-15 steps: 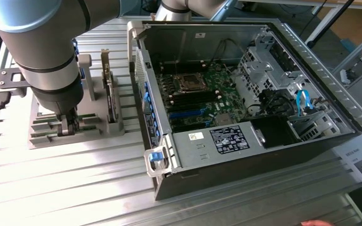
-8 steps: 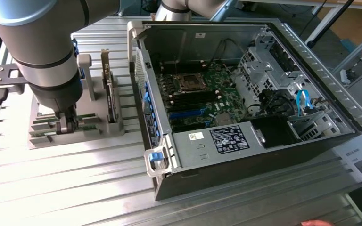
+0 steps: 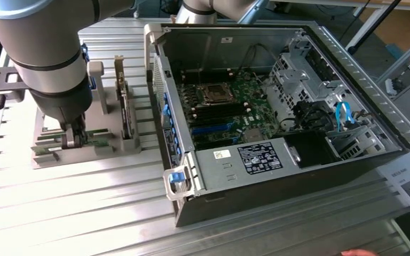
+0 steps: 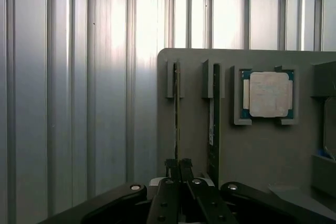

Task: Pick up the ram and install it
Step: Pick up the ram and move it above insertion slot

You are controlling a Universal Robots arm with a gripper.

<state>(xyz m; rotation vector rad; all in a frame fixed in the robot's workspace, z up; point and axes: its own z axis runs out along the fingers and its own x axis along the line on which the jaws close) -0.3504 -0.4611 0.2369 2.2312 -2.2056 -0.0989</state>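
- The black two-finger gripper (image 4: 178,170) is down over the grey plastic parts holder (image 4: 252,150) on the exterior view's left. Its fingers are pinched together on the ram (image 4: 177,114), a thin green circuit-board stick standing on edge in its slot.
- If the grip is off-centre, a lift could tilt the stick and jam it in the guides.
- A second dark stick (image 4: 216,119) stands just beside it, so sideways drift might knock it.
- Farther right lies the open grey metal computer case (image 3: 219,48). A slipped stick would meet its slot askew.
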